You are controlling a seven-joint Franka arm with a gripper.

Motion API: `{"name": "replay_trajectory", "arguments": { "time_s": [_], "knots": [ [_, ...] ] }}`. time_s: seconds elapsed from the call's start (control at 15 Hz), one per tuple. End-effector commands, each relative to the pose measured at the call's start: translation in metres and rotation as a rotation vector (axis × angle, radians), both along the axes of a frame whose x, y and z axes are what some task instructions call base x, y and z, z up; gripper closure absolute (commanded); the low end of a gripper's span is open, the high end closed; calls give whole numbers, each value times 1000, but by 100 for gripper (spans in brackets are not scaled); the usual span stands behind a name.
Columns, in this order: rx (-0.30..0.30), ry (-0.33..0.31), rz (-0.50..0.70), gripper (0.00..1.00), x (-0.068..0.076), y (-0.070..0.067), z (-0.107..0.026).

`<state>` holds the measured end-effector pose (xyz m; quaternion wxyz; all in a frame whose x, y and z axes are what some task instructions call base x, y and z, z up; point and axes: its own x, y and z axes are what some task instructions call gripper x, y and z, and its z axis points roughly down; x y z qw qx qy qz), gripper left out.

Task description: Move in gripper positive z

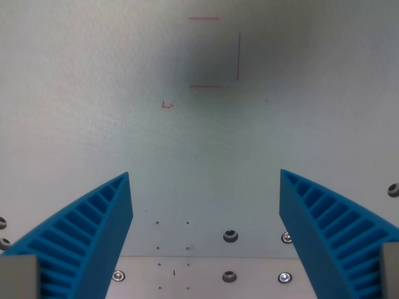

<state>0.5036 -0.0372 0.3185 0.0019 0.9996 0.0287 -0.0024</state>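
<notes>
Blue ribbed gripper point(206, 187) fingers point(93, 230), pale grey-white table point(93, 93) with thin red lines point(238, 56)

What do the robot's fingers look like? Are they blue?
Yes. The end effector has two bright blue fingers, one on each side of the wrist view. Each is wedge-shaped, narrowing to a tip, with a ribbed pattern of slots along it. At the bottom corners, each sits on a plain grey block. No cables or writing show.

Two ribbed blue jaws, grey mounts.
</notes>
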Motion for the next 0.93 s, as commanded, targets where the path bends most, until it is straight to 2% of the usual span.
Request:
{"name": "replay_trajectory", "arguments": {
  "time_s": [0.07,0.93],
  "knots": [
    [0,-4,0,0,0,0,-3],
    [0,-4,0,0,0,0,-68]
  ]
}}
